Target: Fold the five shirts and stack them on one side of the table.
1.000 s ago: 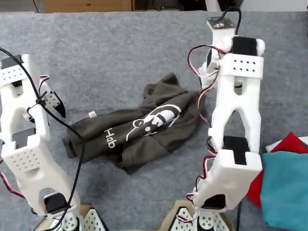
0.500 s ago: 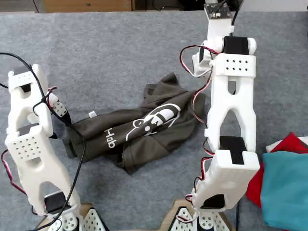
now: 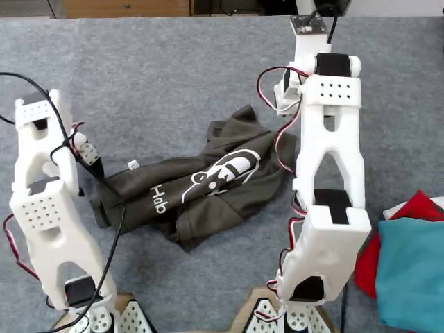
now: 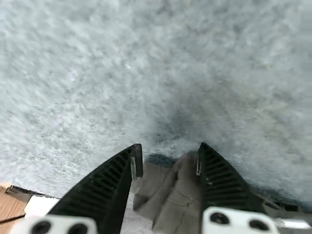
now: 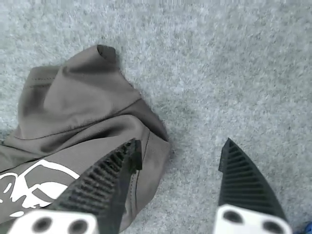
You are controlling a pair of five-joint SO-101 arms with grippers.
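Grey bench: left gripper and right gripper just moved up to the olive shirt, fingers spread, looks grab-ready.

a fixed camera looks down on the grey desk and both arms. wrist cameras hang close over it, sighting past the left gripper and the right gripper; all three views share the dark shirt.
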